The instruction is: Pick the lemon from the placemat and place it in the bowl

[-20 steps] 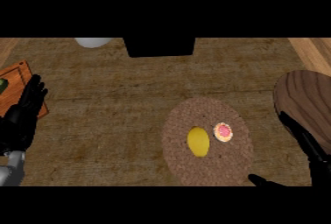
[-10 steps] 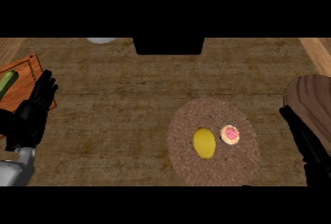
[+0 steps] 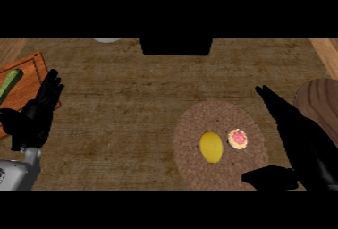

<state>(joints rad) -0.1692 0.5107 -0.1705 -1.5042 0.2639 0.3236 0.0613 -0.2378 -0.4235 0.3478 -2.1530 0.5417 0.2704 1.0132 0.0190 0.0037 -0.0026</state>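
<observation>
A yellow lemon (image 3: 211, 146) lies on the round brown placemat (image 3: 221, 118) at the lower right of the counter, next to a small pink-iced pastry (image 3: 238, 138). A dark wooden bowl (image 3: 322, 105) shows partly at the right edge. My right hand (image 3: 300, 143) is open, fingers straight, just right of the placemat between it and the bowl, thumb near the mat's lower edge. It touches neither lemon nor bowl. My left hand (image 3: 36, 116) rests open at the left edge, fingers up.
An orange cutting board (image 3: 27, 76) with a green vegetable (image 3: 9, 83) lies at the far left, partly under my left hand. A black object (image 3: 176, 45) stands at the back centre, with a white item (image 3: 107, 40) beside it.
My right hand has come further into view, up and left toward the placemat. The view has shifted so the placemat and cutting board sit further right in the picture.
</observation>
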